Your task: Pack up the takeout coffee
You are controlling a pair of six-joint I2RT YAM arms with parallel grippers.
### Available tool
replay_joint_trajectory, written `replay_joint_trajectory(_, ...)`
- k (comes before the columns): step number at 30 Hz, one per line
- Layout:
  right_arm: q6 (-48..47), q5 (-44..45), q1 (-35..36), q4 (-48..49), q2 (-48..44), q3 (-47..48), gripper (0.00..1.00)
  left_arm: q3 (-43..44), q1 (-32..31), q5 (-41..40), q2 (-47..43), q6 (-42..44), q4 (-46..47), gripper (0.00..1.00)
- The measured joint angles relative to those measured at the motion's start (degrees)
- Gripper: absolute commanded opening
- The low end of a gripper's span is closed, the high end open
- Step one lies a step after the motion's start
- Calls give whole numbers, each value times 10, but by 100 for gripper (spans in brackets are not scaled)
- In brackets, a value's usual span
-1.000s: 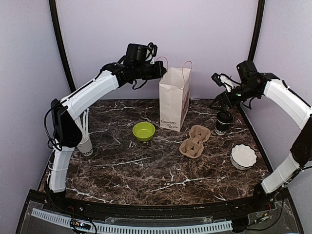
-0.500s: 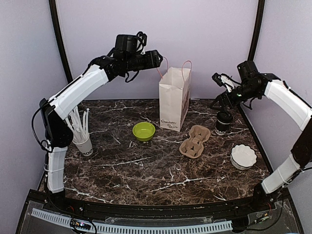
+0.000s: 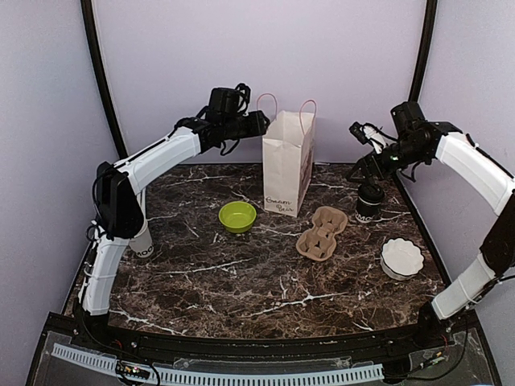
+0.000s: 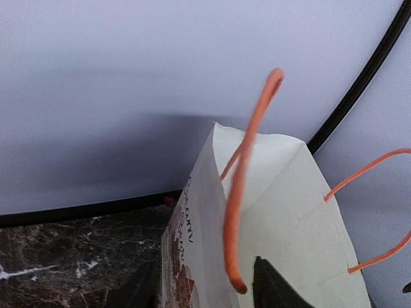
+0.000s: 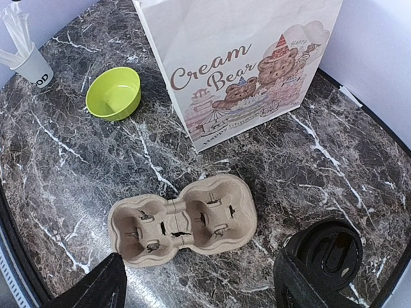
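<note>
The takeout coffee (image 3: 369, 201) is sitting on the table (image 3: 241, 281) at the back right, lid on. It's near the cardboard cup carrier (image 3: 322, 232) but not in it. The right fingers (image 5: 96, 290) are spread wide and hang above the cup with nothing in them. The left fingers (image 4: 273, 289) are apart too, up at the top edge of the white paper bag (image 3: 288, 173), and we see one orange handle (image 4: 241, 192) looping down between them. We can't tell if it touches either one. The lime-green bowl (image 3: 237, 216) sits left of the bag, and the white fluted dish (image 3: 401, 257) is front right.
</note>
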Motion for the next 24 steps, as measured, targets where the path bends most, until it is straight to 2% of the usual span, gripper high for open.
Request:
replay_joint_trajectory(1,0,0,0,0,2,-1,79,1,3,11,6,-5,9,24)
replay_joint_trajectory(3,0,1,0,0,4,-2,79,6,8,27,17,-10,21,13)
replay_joint_trajectory(6,0,2,0,2,7,-5,79,16,14,50,28,-16,34,1)
replay_joint_trajectory(16,0,5,0,4,8,-9,79,24,8,141,12,-22,51,0)
replay_joint_trajectory(20,-1,10,0,5,8,-9,79,23,1,170,-33,-23,33,0)
replay_joint_trajectory(24,-3,19,0,4,8,-9,79,-3,-16,191,-121,-20,13,0)
